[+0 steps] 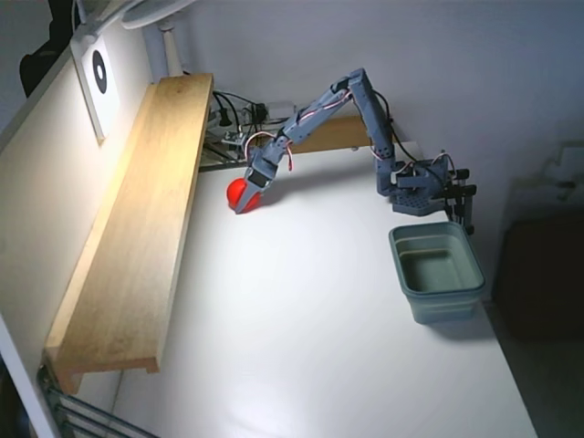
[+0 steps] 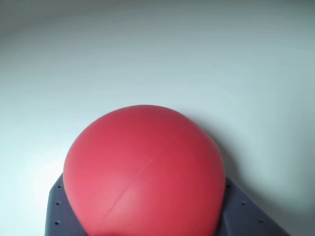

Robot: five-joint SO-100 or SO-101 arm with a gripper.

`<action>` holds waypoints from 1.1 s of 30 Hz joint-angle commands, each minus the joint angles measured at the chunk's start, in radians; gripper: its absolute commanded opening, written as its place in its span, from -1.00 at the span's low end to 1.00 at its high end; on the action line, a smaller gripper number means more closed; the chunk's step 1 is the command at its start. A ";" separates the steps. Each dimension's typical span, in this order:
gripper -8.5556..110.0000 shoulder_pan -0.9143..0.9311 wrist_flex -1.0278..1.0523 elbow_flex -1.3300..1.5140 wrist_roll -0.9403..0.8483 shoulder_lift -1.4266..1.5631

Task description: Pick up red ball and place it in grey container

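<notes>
Red ball (image 2: 145, 172) clasped in end effector (image 1: 248, 193) on white table (image 1: 310, 310), grey container (image 1: 438, 271) well apart

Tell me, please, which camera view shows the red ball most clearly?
The wrist view: the red ball fills its lower half, close and sharp, between the gripper parts. In the fixed view the red ball is small, partly covered by the gripper, far from the grey container.

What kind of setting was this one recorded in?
Probably a home or hobby workbench, not a factory: a white table against a wall, a long wooden shelf on its left in the fixed view, loose cables and electronics behind the small arm, a grey tub.
</notes>
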 commanded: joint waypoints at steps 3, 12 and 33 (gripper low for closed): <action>-0.47 0.025 -0.038 0.165 0.002 0.203; -0.47 0.025 -0.038 0.414 0.002 0.451; -0.47 0.025 0.543 -0.005 0.002 0.614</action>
